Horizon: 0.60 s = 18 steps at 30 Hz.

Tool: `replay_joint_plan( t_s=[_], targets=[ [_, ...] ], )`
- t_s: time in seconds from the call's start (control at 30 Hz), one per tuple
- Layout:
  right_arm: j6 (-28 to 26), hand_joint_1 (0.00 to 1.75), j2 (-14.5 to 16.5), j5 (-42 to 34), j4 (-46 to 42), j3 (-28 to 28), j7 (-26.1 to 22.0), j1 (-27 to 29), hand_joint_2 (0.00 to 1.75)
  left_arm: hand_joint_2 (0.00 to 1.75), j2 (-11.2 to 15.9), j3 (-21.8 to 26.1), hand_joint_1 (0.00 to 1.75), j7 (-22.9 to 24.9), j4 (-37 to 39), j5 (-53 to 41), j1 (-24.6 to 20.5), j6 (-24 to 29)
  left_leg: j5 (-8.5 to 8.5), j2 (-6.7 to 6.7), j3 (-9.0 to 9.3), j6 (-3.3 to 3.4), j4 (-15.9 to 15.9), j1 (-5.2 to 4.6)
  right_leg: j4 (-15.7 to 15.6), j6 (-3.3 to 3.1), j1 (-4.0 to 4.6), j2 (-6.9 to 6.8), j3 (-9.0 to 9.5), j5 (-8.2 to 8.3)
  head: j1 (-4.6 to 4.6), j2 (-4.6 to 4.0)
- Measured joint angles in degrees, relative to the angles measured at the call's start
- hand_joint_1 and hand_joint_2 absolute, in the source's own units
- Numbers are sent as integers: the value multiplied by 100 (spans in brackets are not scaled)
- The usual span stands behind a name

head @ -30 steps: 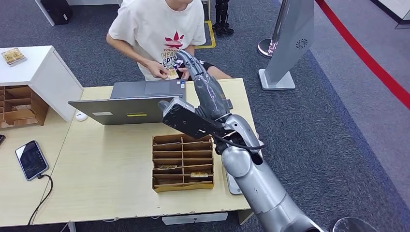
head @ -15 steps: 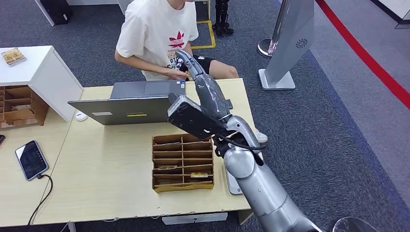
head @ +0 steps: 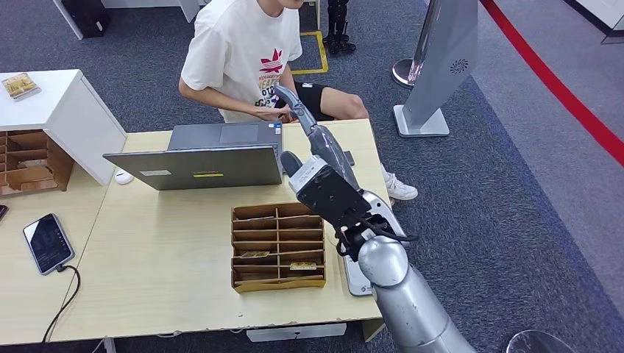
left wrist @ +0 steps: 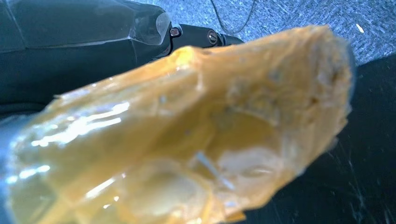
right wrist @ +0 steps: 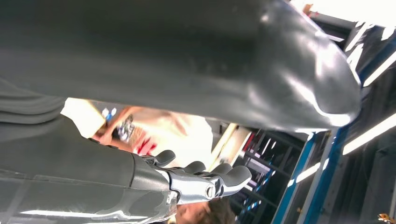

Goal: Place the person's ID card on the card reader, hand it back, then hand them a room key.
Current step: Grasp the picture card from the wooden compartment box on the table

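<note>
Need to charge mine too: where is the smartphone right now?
In the head view the smartphone lies at the table's far left, cable attached, left of the wooden card organizer.

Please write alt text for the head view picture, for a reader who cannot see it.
The robot's right hand reaches over a wooden table toward a seated person in a white T-shirt, and no card is visible in it. On the table are an open laptop, a wooden compartment tray and a phone.
</note>
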Motion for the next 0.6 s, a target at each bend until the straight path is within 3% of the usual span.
replay_joint_plan(
  t_s=[0.23,0.6],
  targets=[
    [35,0,-46,-165,-90,-4,-47,115,0,0,0,37,0,-34,0,38,19,33,-1,0,0,0,0,0,0,0,0,0,0,0,0,0],
    [110,0,-568,-593,-886,3,-363,1385,0,0,-2,422,0,-252,0,301,180,251,-5,1,-9,5,0,0,-2,1,0,1,-7,-1,-1,0]
  ],
)
